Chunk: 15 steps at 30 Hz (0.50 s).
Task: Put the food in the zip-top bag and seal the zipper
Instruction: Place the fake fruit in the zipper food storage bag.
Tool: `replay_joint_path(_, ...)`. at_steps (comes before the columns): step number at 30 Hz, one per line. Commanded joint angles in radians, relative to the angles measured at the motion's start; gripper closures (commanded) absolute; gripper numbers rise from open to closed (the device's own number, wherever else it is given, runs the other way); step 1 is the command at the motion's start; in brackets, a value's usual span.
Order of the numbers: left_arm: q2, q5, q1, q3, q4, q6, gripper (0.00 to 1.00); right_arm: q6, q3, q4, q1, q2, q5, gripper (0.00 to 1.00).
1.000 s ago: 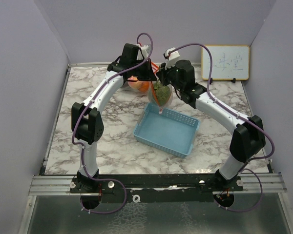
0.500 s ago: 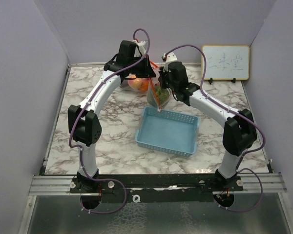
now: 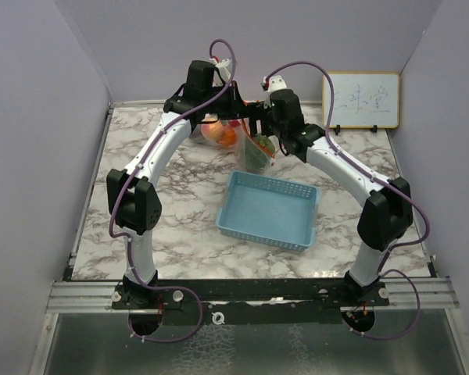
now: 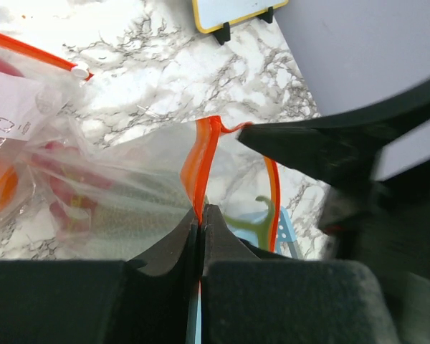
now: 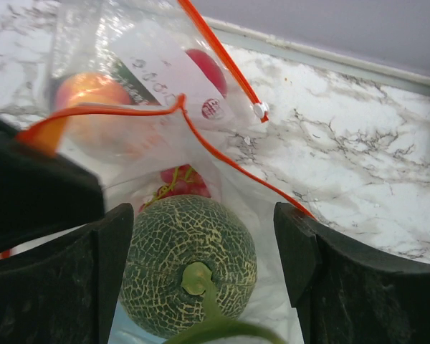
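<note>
Both arms reach to the far middle of the marble table (image 3: 180, 226), where they meet over the zip-top bag (image 5: 122, 43). The left gripper (image 4: 201, 213) has its fingers pressed together on the bag's orange zipper strip (image 4: 209, 143), pinching one stretch of the rim so the clear plastic drapes away from it. The right gripper (image 5: 203, 218) sits just to the right with its fingers spread wide, grasping nothing. The green netted melon (image 5: 190, 254) lies below and between those fingers, stem facing up at them, with a clear gap on its right side. The melon sits within the loop of the orange rim, inside the bag's open mouth as far as I can tell. Through the plastic I can make out a bunch of red grapes (image 5: 178, 179) just beyond the melon, an orange fruit (image 5: 86, 93) to the left, and a red apple (image 5: 204, 68) at the far end, partly behind a second bag's white label (image 5: 158, 68). The small white slider (image 5: 259, 109) sits out along the strip, and the mouth is unsealed. Seen from above, the bag is just beyond the far edge of the light-blue basket (image 3: 270, 207), which stands in the middle of the table. A small whiteboard (image 3: 361, 99) leans against the far wall on the right.
</note>
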Motion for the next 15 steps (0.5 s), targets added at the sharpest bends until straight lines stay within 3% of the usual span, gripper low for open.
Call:
replay_joint_path(1, -0.009, 0.048, -0.005, 0.070, 0.070, -0.021, 1.00, -0.003, 0.028, -0.005, 0.007, -0.184, -0.125, 0.14)
replay_joint_path(4, 0.001, 0.053, -0.005, 0.078, 0.086, -0.035, 1.00, 0.000, 0.034, -0.043, 0.007, -0.236, -0.147, 0.14)
replay_joint_path(7, 0.007, 0.053, -0.005, 0.095, 0.090, -0.040, 1.00, 0.028, 0.048, -0.148, 0.006, -0.249, -0.039, 0.17)
replay_joint_path(10, 0.001, 0.058, -0.005, 0.104, 0.100, -0.050, 1.00, 0.079, 0.040, -0.267, -0.026, -0.238, 0.060, 0.27)
replay_joint_path(12, -0.006, 0.062, -0.005, 0.102, 0.107, -0.056, 1.00, 0.118, 0.022, -0.306, -0.076, -0.233, 0.022, 0.37)
replay_joint_path(15, -0.020, 0.064, -0.006, 0.095, 0.113, -0.064, 1.00, 0.137, 0.001, -0.318, -0.116, -0.219, -0.022, 0.43)
